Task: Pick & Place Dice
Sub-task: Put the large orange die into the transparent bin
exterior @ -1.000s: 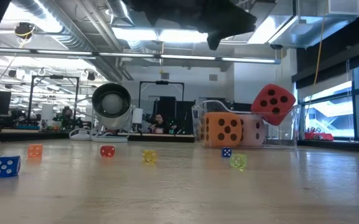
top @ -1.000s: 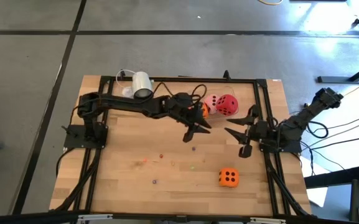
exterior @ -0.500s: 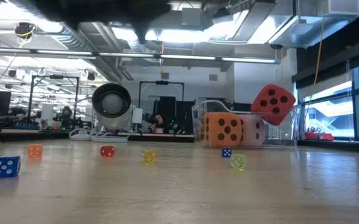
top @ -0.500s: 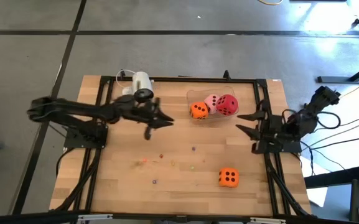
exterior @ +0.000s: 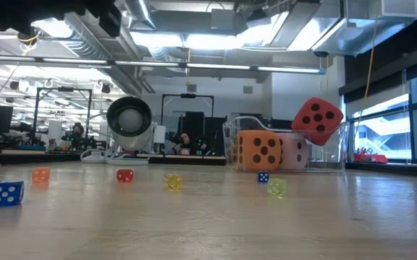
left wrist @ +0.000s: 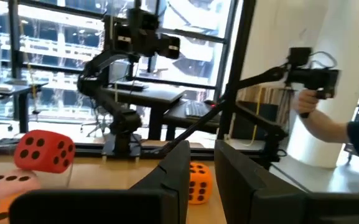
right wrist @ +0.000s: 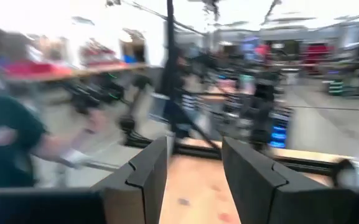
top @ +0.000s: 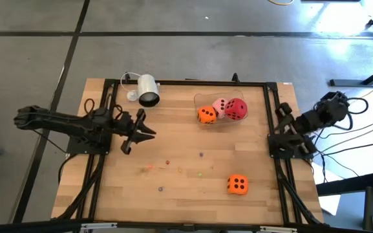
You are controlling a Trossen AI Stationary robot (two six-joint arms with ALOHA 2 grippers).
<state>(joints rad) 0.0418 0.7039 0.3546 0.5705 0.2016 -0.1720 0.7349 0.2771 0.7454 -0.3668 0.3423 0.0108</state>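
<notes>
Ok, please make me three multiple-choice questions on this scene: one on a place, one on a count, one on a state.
1. Where does the lone orange die lie?
A. in the clear tray
B. in the left pincer
C. on bare wood, on the right arm's side

2. How many big dice sit in the clear tray?
A. three
B. one
C. five

3. The left pincer is:
A. shut on a red die
B. empty, fingers apart
C. shut on an orange die

Answers:
1. C, as the high view shows it alone on the table, apart from the tray.
2. A, as an orange die, a pink die and a red die are there.
3. B, as the left wrist view shows a gap between its fingers and nothing in it.
</notes>
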